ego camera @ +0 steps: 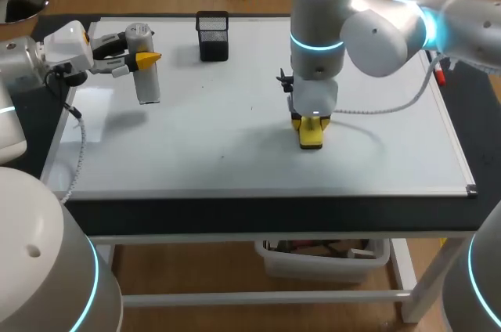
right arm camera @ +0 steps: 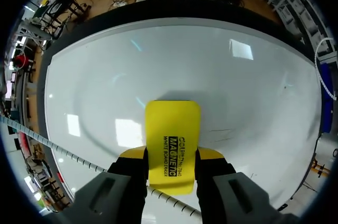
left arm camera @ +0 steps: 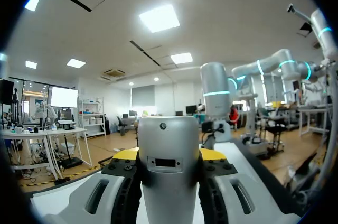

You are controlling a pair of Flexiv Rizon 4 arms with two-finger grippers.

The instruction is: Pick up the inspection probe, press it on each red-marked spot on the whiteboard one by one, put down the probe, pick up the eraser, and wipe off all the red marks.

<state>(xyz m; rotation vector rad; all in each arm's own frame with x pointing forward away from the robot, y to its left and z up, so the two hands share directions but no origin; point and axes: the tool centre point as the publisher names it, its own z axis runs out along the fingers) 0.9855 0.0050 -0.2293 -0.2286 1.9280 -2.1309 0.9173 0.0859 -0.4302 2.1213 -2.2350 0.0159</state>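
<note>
Right tool pointed straight down near the middle of the large white whiteboard, its two yellow-tipped fingers pinching a flat yellow rectangular eraser from both sides. In the right wrist view the same tool gripped the eraser at its long edges, and the eraser's far end met the whiteboard, casting a soft shadow there. The white right arm came in from the right and stood over that spot.

Left tool sat over the whiteboard's far left corner, its fingers closed on a silver-grey cylindrical inspection probe. In the left wrist view this tool clasped the probe between its two fingers, with the rounded end of the probe rising ahead of them. The probe appeared lifted clear of the surface, with its shadow falling on the board beside it.

A black mesh pen cup stood on the far edge of the whiteboard, between the two tools. The whiteboard lay flat on a black-topped desk.
</note>
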